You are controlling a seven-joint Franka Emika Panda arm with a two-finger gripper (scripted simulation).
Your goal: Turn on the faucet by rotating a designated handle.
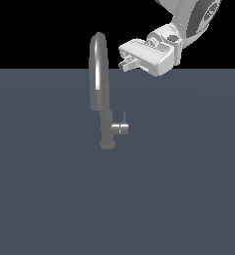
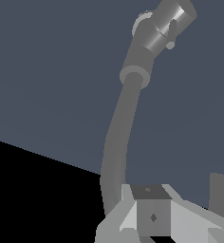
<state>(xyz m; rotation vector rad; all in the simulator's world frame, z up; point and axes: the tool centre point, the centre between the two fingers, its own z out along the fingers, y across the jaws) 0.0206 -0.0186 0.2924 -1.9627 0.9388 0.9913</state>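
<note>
Grey and glossy, the faucet stands near the middle of the dark surface, its handle jutting from the base toward the exterior view's right. High above, beside the spout's arch, hovers the white gripper; its fingers are apart. It should descend clear of the spout, then push the lever pin around.

Glossy grey faucet, grey handle, white pincer, slate-blue floor.
</note>
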